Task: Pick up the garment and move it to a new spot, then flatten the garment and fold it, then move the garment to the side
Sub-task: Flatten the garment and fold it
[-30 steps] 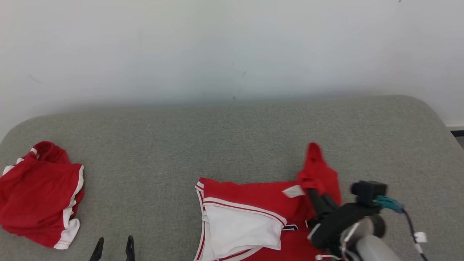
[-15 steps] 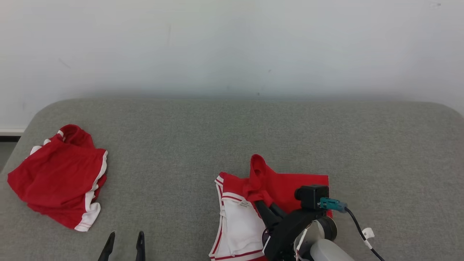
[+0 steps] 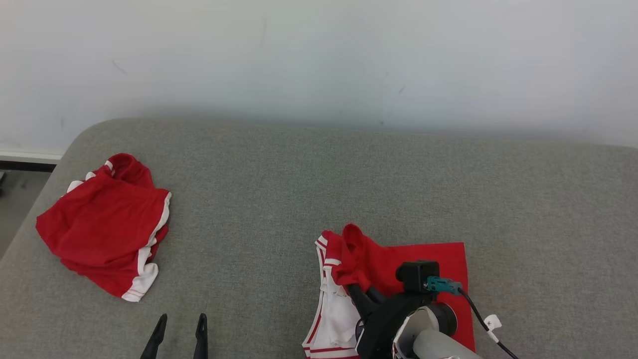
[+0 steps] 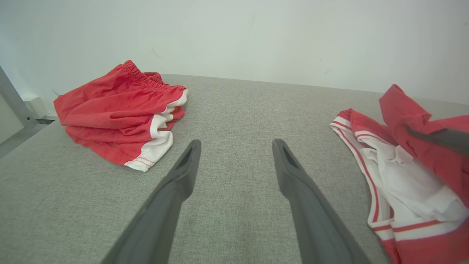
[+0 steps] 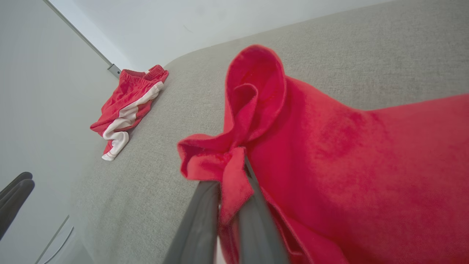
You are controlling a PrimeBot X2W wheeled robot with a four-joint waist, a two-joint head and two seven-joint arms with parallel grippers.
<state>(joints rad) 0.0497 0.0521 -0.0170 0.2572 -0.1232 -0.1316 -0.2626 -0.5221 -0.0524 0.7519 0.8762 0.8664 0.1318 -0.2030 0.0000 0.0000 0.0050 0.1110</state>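
The left gripper (image 3: 182,321) sits at the lower left of the head view, its two dark fingers (image 4: 183,176) pointing forward and spread wide apart with nothing between them. The right gripper (image 3: 363,295) reaches forward and to the left from a pale forearm (image 3: 433,346) at the bottom edge. Its fingers (image 5: 205,205) are pressed together on a bunched fold of the red garment (image 5: 329,154), raised at the pinch.

Red garment (image 3: 443,259), white lining, seemingly half-folded; one corner raised.
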